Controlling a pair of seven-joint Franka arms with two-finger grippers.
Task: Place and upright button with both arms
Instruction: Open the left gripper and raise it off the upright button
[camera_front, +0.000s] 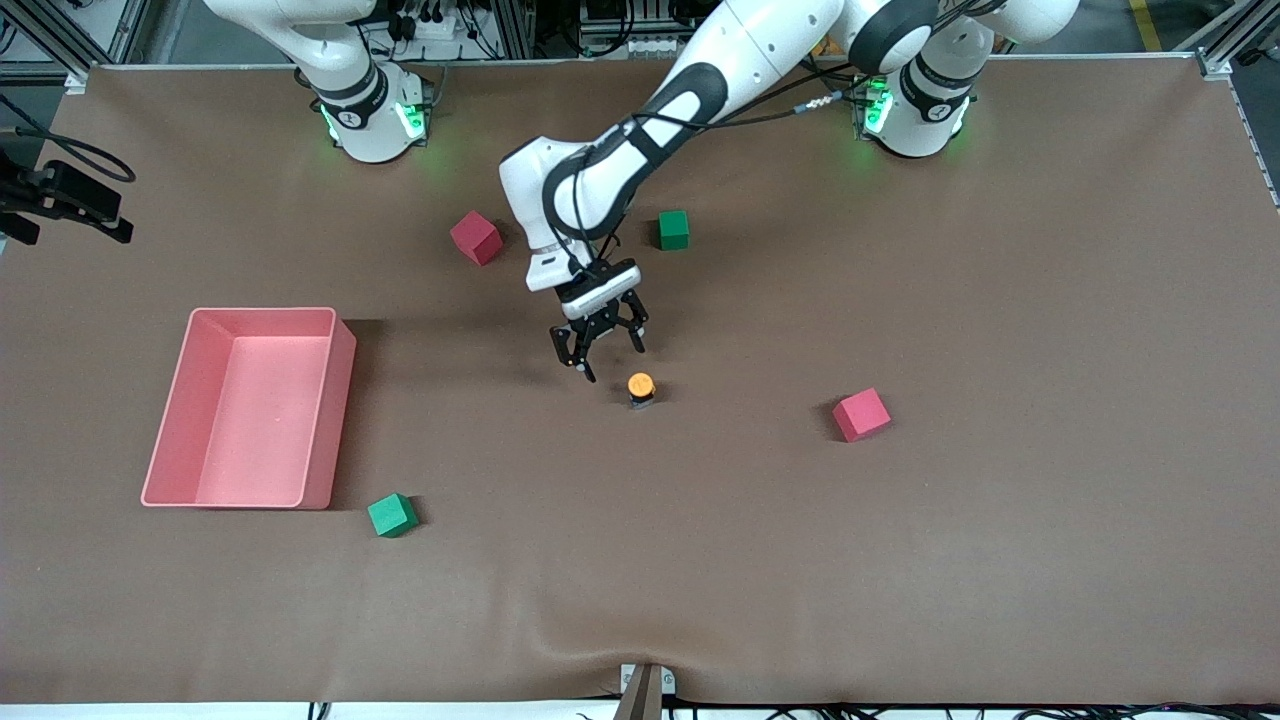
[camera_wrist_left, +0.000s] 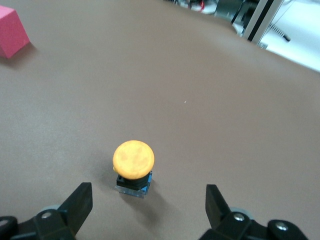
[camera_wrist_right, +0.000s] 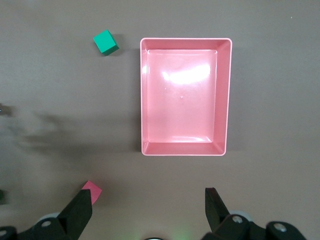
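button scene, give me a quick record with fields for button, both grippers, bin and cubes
button: button stands upright on the table, orange cap up, free of any grip
left gripper: left gripper jaws open, above the table beside the button
right gripper: right gripper jaws open, high over the table near the pink bin, waiting
bin: pink bin toward the right arm's end, nothing in it
cubes: two red, two green, scattered on the table

Brown table (camera_front: 1000, 560) w/ button (camera_front: 641, 388), pink tray (camera_front: 160, 470), 2 red cubes (camera_front: 476, 238), 2 green cubes (camera_front: 392, 515).
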